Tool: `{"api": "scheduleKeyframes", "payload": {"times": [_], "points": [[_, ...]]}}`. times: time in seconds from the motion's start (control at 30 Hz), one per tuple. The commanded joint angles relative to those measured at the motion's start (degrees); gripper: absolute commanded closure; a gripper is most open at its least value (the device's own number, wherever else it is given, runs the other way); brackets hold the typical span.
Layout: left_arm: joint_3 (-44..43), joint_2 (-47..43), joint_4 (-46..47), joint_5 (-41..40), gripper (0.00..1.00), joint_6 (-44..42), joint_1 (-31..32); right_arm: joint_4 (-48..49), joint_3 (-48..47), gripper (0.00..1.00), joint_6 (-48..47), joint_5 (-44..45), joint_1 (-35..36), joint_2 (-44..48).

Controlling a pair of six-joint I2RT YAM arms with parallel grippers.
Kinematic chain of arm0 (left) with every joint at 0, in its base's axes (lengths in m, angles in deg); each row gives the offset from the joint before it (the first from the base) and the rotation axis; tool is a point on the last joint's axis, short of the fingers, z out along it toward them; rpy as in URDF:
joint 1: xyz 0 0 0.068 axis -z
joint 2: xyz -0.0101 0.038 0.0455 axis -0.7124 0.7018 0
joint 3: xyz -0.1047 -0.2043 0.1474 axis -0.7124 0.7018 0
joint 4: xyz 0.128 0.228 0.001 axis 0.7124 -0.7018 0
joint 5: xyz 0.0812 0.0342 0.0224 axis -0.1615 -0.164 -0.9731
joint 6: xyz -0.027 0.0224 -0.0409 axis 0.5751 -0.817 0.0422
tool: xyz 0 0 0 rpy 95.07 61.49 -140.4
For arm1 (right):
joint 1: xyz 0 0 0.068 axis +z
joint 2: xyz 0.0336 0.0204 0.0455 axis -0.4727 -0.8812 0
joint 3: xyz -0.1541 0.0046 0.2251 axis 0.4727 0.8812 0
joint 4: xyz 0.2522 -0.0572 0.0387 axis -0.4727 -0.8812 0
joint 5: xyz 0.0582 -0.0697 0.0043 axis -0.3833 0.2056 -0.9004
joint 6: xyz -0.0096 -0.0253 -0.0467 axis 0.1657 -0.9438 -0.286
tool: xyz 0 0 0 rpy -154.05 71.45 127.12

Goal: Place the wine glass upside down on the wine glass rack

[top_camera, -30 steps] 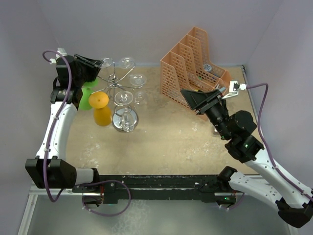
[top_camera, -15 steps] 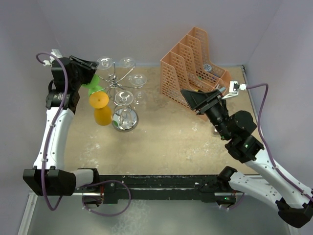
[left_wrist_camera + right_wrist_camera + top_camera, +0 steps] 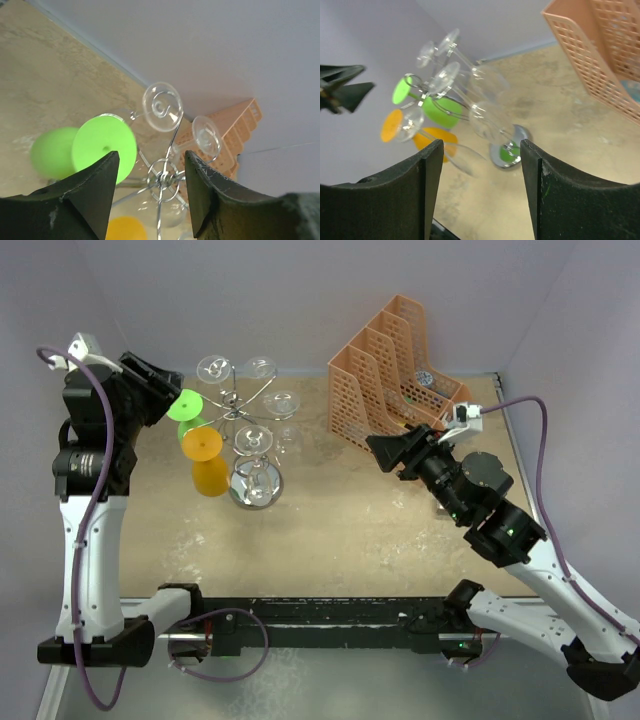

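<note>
The wine glass rack (image 3: 233,403) is a silver wire stand with a round shiny base (image 3: 256,486) at the back left. Clear wine glasses (image 3: 260,368) hang upside down from its hooks, along with a green glass (image 3: 185,405) and an orange glass (image 3: 203,446). My left gripper (image 3: 165,390) is open and empty, just left of the green glass. In the left wrist view the rack's hub (image 3: 162,176) shows between my open fingers. My right gripper (image 3: 380,453) is open and empty, well right of the rack. The right wrist view shows the rack base (image 3: 510,147).
An orange plastic mesh file organiser (image 3: 395,370) stands at the back right, just behind my right gripper. Grey walls enclose the table on the back and both sides. The sandy tabletop (image 3: 330,530) stretches between the rack and the arm bases.
My left arm has drawn back to the left and risen away from the rack, its gripper empty. My right arm has shifted slightly and turned toward the rack.
</note>
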Motion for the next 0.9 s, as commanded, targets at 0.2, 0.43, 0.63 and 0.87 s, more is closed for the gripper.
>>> {"api": "scheduleKeyframes", "payload": {"times": [0.2, 0.43, 0.63, 0.87], "points": [[11.8, -22.1, -14.4, -15.4, 0.43, -17.1, -0.3, -12.6, -0.4, 0.31, -7.8, 14.6, -0.1, 11.5], [15.2, -32.2, -19.1, -20.9, 0.39, -20.2, -0.3, -15.1, 1.3, 0.25, -12.1, 18.6, -0.1, 20.5], [16.1, -38.1, -18.5, -18.7, 0.37, -20.8, -0.3, -16.7, 1.1, 0.23, -12.6, 21.7, -0.1, 26.9], [14.4, -41.8, -18.6, -22.6, 0.34, -19.6, -0.3, -16.5, 2.5, 0.23, -9.8, 23.3, 0.0, 29.8]]}}
